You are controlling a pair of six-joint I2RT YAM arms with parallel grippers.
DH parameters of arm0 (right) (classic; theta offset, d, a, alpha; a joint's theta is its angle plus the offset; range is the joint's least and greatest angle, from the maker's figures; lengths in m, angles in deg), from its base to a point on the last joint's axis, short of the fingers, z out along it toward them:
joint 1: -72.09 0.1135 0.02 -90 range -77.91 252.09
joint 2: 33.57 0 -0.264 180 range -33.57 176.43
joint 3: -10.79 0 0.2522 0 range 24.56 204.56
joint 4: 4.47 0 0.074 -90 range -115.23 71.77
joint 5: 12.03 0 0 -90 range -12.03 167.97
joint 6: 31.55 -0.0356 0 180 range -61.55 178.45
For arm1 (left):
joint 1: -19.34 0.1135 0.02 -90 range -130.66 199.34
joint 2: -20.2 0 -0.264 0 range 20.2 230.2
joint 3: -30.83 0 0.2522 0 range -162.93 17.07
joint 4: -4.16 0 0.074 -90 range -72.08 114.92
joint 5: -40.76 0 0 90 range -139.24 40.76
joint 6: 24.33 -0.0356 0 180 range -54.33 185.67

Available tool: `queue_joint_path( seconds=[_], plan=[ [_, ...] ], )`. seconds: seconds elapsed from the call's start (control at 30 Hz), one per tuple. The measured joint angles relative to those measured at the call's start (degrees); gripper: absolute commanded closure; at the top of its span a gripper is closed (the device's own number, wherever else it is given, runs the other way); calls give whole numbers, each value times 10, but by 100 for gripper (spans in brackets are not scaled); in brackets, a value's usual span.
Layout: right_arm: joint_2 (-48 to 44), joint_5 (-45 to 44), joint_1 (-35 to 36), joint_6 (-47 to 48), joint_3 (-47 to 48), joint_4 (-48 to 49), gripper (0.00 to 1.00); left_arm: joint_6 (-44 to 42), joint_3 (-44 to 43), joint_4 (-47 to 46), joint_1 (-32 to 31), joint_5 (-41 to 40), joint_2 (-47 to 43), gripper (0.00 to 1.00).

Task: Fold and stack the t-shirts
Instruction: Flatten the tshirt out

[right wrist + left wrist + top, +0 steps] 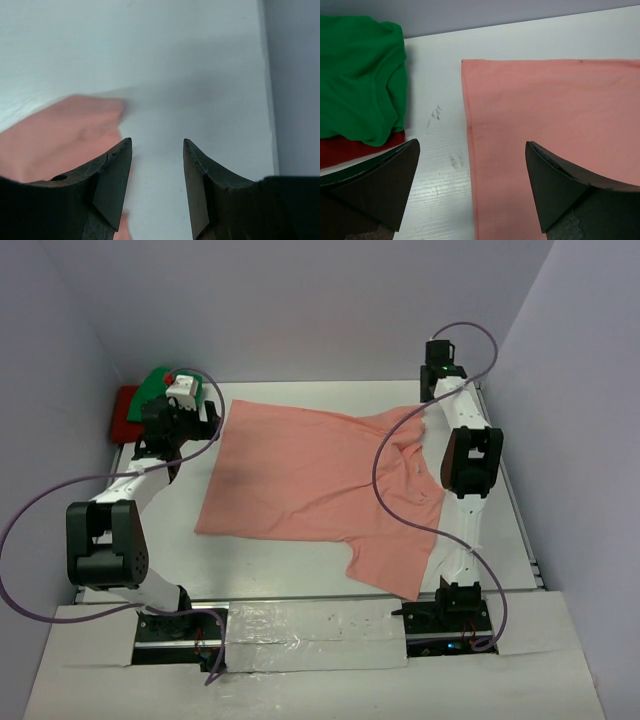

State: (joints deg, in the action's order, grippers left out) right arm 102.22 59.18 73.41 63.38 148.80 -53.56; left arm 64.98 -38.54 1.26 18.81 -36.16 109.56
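While the top view takes in the whole white table, the salmon-pink cotton t-shirt lies spread flat across its middle, between the two arms. Its long axis runs left to right. Its straight edge faces the left arm, and its rumpled sleeve end points toward the right arm, with one sleeve reaching to the near right. The left gripper hovers just beside the shirt's far-left corner. Behind it, in the far-left corner of the table, a crumpled bright green t-shirt sits on top of a red t-shirt. The right gripper hangs at the far right, next to the bunched shoulder.

From the left wrist, the left gripper has its jaws spread wide with nothing between them. The salmon-pink cotton t-shirt fills the right side, and its straight edge runs away from the camera, directly below the gap. The bright green t-shirt is heaped at the left over a strip of the red t-shirt, with bare white table between the piles.

From the right wrist, the right gripper is partly open and holds nothing, with bare white table below the gap. A blurred fold of the salmon-pink cotton t-shirt lies left of the left finger. A grey wall rises at the right.
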Motion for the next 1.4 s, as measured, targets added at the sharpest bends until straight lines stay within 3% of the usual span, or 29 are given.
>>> queue_joint_path(
  seconds=[0.17, 0.47, 0.67, 0.87, 1.13, 1.4],
  plan=[
    [21, 52, -57, -45, 41, -21, 47, 0, 3, 0, 2, 0, -12, 4],
    [32, 277, -108, -112, 41, -54, 46, 0, 3, 0, 2, 4, -17, 5],
    [31, 397, -127, -161, -7, -7, 46, 0, 10, 2, 2, 3, -26, 5],
    [31, 451, -136, -191, -38, 22, 46, 0, 24, 1, 2, 0, -37, 5],
    [27, 538, -141, -239, -92, 142, 46, 0, 27, 2, 2, -17, -55, 5],
    [28, 508, -141, -244, -56, 149, 45, 0, 31, 2, 2, -33, -72, 5]
  ],
)
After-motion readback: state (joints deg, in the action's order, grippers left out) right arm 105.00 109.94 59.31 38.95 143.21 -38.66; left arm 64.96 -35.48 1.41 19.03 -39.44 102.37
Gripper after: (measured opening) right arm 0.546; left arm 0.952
